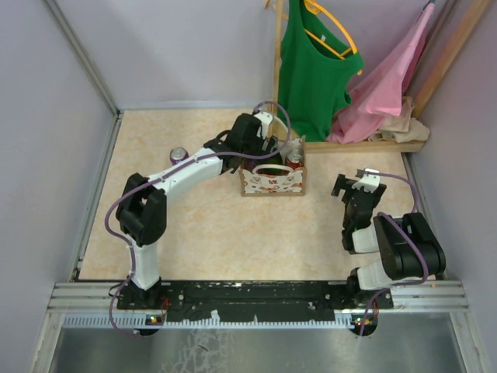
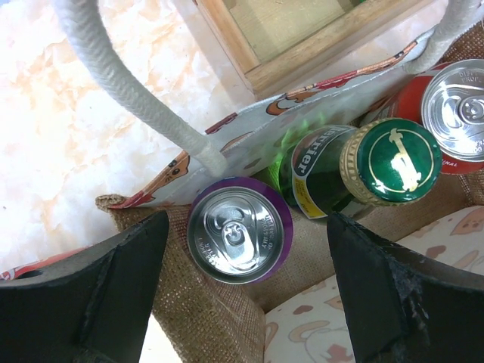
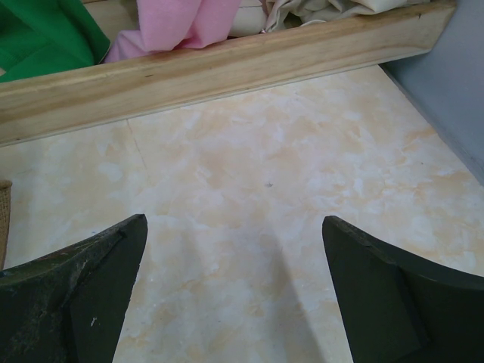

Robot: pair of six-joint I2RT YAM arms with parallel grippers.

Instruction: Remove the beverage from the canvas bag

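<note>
Both my grippers are spread wide and hold nothing. The right gripper [image 3: 233, 227] hangs over the table [image 3: 249, 151]. The left gripper [image 2: 243, 227] hovers above the canvas bag [image 1: 272, 183], straddling the purple can [image 2: 240, 236]. Farther in, the green bottle [image 2: 389, 160] and red can [image 2: 461, 110] crowd close. Going down, I may clip the bottle or snag the white handle [image 2: 128, 83]; the clearance is hard to judge.

So the right gripper [image 3: 234, 221] has its two dark fingers [image 3: 72, 302] spread wide, nothing between them, just marbled beige table [image 3: 249, 166] underneath. A wooden beam [image 3: 227, 64] runs across the top. Behind it there's green cloth [image 3: 45, 34] on the left, pink cloth [image 3: 181, 23] in the middle and some cream fabric [image 3: 318, 9]. A grey wall [image 3: 454, 83] is on the right.
</note>
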